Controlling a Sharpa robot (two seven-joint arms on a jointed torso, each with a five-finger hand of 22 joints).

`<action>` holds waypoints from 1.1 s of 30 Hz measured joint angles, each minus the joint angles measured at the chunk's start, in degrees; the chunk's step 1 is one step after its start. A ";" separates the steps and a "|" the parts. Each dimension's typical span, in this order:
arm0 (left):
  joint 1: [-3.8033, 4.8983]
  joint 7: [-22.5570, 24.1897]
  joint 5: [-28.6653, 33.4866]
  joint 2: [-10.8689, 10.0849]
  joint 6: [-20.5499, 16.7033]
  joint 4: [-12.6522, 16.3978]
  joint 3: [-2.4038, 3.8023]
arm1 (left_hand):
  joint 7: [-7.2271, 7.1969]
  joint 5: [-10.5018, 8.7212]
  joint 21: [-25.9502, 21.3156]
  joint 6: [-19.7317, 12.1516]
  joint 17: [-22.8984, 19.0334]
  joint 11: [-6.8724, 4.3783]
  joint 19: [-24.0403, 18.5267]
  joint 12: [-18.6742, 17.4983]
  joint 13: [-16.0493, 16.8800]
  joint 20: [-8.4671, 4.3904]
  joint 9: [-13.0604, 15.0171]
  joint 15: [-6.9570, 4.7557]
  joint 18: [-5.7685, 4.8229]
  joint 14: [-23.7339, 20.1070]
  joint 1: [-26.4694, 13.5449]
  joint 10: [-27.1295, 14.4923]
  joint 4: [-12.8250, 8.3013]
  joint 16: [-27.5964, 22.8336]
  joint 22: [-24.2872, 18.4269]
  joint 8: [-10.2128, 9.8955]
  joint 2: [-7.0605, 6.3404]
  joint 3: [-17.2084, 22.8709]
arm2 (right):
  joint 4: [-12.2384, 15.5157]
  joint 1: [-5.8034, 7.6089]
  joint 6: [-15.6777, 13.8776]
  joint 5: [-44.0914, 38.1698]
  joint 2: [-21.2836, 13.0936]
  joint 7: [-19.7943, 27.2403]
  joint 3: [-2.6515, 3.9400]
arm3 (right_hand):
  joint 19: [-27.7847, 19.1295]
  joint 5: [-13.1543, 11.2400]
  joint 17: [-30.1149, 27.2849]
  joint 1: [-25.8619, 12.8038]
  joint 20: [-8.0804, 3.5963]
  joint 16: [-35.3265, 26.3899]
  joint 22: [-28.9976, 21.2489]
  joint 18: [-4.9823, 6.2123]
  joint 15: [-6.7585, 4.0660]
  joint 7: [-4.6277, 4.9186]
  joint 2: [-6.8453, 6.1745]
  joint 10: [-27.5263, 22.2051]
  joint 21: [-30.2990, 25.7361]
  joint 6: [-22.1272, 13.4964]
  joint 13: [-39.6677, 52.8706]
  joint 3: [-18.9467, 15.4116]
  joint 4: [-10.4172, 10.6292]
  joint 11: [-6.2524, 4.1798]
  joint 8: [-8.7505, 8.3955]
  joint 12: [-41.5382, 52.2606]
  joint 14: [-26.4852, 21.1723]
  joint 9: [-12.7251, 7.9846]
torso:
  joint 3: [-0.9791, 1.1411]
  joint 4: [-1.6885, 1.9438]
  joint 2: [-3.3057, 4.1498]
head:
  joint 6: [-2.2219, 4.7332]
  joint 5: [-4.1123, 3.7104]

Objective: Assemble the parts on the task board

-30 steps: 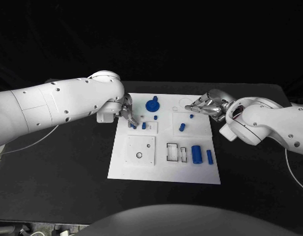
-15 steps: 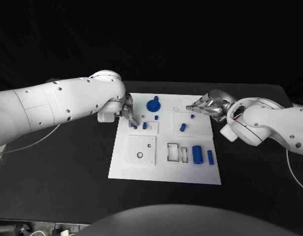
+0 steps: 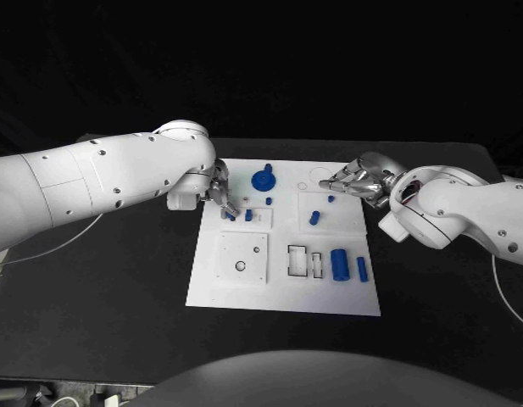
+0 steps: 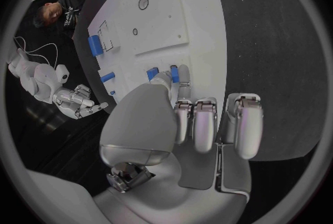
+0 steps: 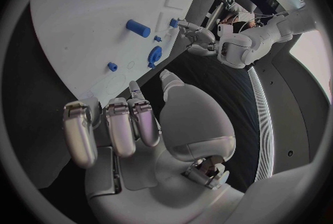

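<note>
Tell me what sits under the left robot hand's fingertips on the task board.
Two small blue parts lie on the task board by the left robot hand; its fingers cover whatever lies directly beneath.

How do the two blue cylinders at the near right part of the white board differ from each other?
The left cylinder is clearly thicker than the right cylinder, which is slim. The left one lies right beside the rectangular cut-outs; the right one lies nearer the edge of the white board. Shared: both are blue, lie flat, point about the same way, and no robot hand touches them.
</note>
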 measured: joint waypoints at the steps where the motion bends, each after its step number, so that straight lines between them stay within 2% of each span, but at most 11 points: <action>1: 0.00 0.01 0.01 -0.01 0.05 0.00 0.00 | 0.00 0.00 0.00 0.00 0.00 0.00 0.00 0.00 0.00 0.00 0.00 0.00 0.00 0.00 0.00 0.00 0.00 0.00 0.00 0.00 0.00 0.00 | 0.00 0.00 0.00 0.00 0.00 0.00 0.00 | 0.00 0.00 0.00 0.00 0.00 0.00 0.00 0.00 0.00 0.00 0.00 0.00 0.00 0.00 0.00 0.00 0.00 0.00 0.00 0.00 0.00 0.00 | 0.01 0.00 0.00 | -0.01 0.00; 18: -0.06 0.02 0.03 0.01 0.23 -0.09 0.02 | 0.00 -0.07 0.00 0.00 0.04 0.08 0.00 0.00 0.00 0.00 0.11 0.00 0.00 0.00 -0.20 -0.08 -0.08 0.00 0.00 -0.01 -0.20 0.08 | -0.04 0.00 -0.01 0.00 0.04 0.00 0.00 | 0.00 0.00 -0.01 0.00 0.00 0.00 -0.01 0.00 0.00 0.00 0.00 0.00 0.00 0.00 -0.01 0.00 0.00 0.00 0.00 0.00 0.00 0.00 | 0.01 0.00 -0.04 | 0.04 -0.13; 21: -0.08 0.02 0.03 0.05 0.24 -0.17 0.03 | 0.00 -0.21 0.00 0.00 0.04 0.08 0.00 0.00 0.00 0.00 0.10 0.00 0.00 0.00 -0.39 -0.08 0.03 0.00 0.00 -0.02 -0.01 0.29 | -0.05 0.00 -0.01 0.00 0.05 0.00 0.00 | 0.00 0.58 -0.01 0.00 0.00 0.00 -0.01 0.00 0.00 0.00 0.00 0.00 0.00 0.00 -0.01 -0.23 -0.23 0.00 0.00 0.00 0.00 0.00 | 0.01 0.00 -0.04 | 0.06 -0.13; 24: -0.11 0.03 0.03 0.06 0.41 -0.24 0.03 | 0.08 -0.21 0.00 -0.08 0.04 0.08 0.00 0.00 0.00 0.00 0.02 0.00 0.00 0.00 -3.44 -0.08 -0.99 0.00 0.00 -0.59 0.18 1.27 | -0.05 -0.01 -0.02 0.00 0.07 0.00 0.00 | 0.00 0.66 -0.01 0.00 0.00 0.00 -0.01 0.00 0.00 0.00 0.00 0.00 0.00 0.00 -0.01 -0.23 -0.23 0.00 0.00 0.00 0.00 0.00 | 0.01 0.02 -0.03 | 0.05 -0.12; 26: -0.11 0.02 0.03 0.06 0.58 -0.31 0.00 | 0.75 -0.44 0.00 -1.20 0.03 0.42 0.00 0.00 0.00 0.00 -0.96 0.13 0.00 0.13 -6.39 -0.19 -1.62 0.00 0.00 -1.72 -0.16 0.85 | -0.05 -0.01 -0.02 0.00 0.09 0.00 0.00 | 0.00 0.66 -0.01 0.00 0.00 0.00 -0.01 0.00 0.00 0.00 0.00 0.00 0.00 0.00 -0.02 -0.23 -0.23 0.00 0.00 0.00 0.00 0.00 | 0.02 0.02 -0.03 | 0.04 -0.09; 29: -0.13 -0.04 0.03 0.06 0.84 -0.41 -0.03 | 0.91 -0.69 0.00 -1.82 0.03 0.68 0.00 0.00 0.00 0.00 -2.25 0.42 0.00 0.01 -9.55 -0.10 -1.40 0.00 0.00 -2.90 -0.68 -0.60 | -0.05 -0.01 -0.02 0.00 0.11 0.00 0.00 | 0.00 0.66 -0.02 0.00 0.00 0.00 -0.01 0.00 0.00 0.00 0.00 0.00 0.00 0.00 -0.02 -0.23 -0.23 0.00 0.00 0.00 0.00 0.00 | 0.01 0.02 -0.03 | 0.03 -0.09; 33: -0.13 -0.08 0.02 0.08 1.03 -0.48 -0.03 | 1.14 -1.05 0.00 -1.58 0.03 1.09 0.00 0.00 0.00 0.00 -3.20 0.54 0.00 0.12 -13.38 -0.09 -1.32 0.00 0.00 -3.32 -1.36 -2.70 | -0.05 -0.01 -0.03 0.00 0.11 0.00 0.00 | 0.00 0.66 -0.02 0.00 0.00 0.00 -0.02 0.00 0.00 0.00 0.00 0.00 0.00 0.00 -0.02 -0.23 -0.23 0.00 0.00 0.00 0.00 0.00 | 0.01 0.01 -0.03 | 0.05 -0.08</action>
